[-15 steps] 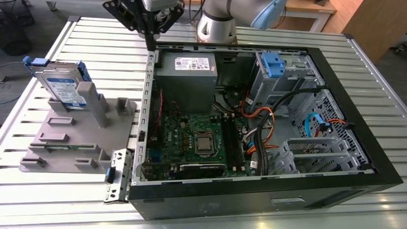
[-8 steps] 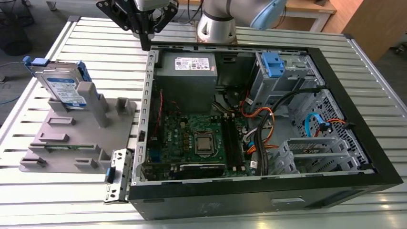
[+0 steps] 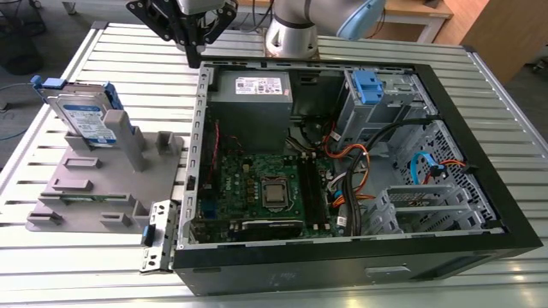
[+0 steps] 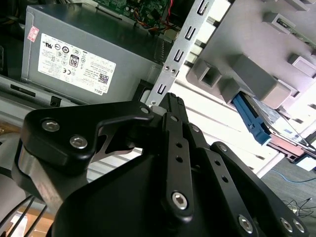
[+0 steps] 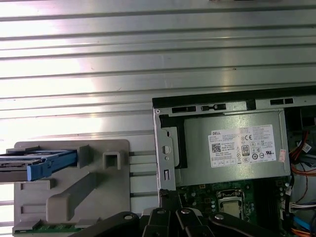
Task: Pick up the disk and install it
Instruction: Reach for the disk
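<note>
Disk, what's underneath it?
The disk stands on edge in a grey slotted holder on the slatted table. Its lower edge is hidden behind the holder's upright posts.

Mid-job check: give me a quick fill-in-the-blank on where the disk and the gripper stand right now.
1. The disk stands in the grey holder on the exterior view's ____ of the computer case.
2. The gripper hovers by a corner of the case, holding ____.
3. The plastic bracket around the disk is ____.
Missing words: left; nothing; blue.
</note>
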`<state>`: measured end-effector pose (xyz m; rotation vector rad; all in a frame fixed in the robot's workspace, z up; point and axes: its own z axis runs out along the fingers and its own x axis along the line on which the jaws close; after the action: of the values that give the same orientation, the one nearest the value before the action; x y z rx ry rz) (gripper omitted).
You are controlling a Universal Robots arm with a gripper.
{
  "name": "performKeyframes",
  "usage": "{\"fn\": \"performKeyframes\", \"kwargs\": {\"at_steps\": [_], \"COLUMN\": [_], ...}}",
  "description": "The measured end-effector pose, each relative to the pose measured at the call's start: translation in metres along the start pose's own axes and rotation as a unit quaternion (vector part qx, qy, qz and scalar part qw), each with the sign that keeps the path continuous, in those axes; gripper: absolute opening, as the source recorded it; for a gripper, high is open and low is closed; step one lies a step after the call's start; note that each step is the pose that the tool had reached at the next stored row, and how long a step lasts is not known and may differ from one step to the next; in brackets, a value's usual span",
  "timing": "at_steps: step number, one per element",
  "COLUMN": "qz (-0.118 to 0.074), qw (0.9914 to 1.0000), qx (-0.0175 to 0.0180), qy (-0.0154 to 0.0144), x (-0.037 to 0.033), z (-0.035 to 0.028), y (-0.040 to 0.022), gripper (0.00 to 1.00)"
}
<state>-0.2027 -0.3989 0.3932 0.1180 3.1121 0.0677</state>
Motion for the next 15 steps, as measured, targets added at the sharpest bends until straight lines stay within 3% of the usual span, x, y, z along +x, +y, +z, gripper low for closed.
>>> {"fn": "performKeyframes", "kwargs": {"at_steps": [15], "qz": [0.000], "qw": [1.00000], "qx": [0.0000], "qy": [0.0000], "x": [0.0051], "z": [-0.0002], "y": [-0.0004], "gripper": [0.11]}}
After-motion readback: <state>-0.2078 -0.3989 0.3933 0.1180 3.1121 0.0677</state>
